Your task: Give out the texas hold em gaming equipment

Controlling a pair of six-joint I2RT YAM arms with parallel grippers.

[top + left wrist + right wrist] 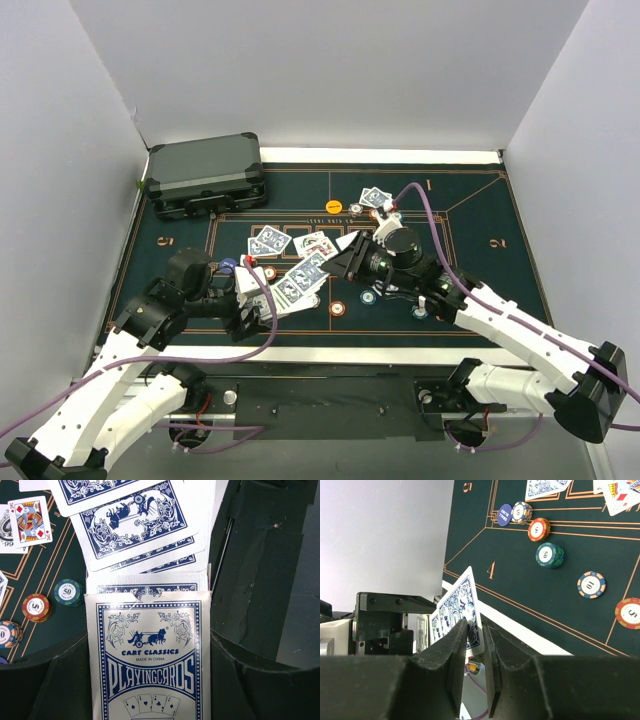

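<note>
My left gripper (250, 300) is shut on a blue and white playing card box (150, 660). Blue-backed cards (135, 515) fan out of its open top. In the right wrist view, my right gripper (475, 625) has its jaws around the edge of one blue-backed card (462, 602). A narrow gap still shows between the fingers, so it is open. From above, that gripper (345, 257) meets the fan of cards (300, 278) over the green mat. Poker chips lie on the mat: a teal one (549, 555), a red one (539, 529) and a blue-orange one (591, 584).
A dark grey hard case (207, 177) sits at the mat's back left corner. Dealt cards lie at mid-mat (268, 241) and at the back (376, 198), beside an orange chip (334, 206). More chips (338, 309) lie near the front. White walls enclose the table.
</note>
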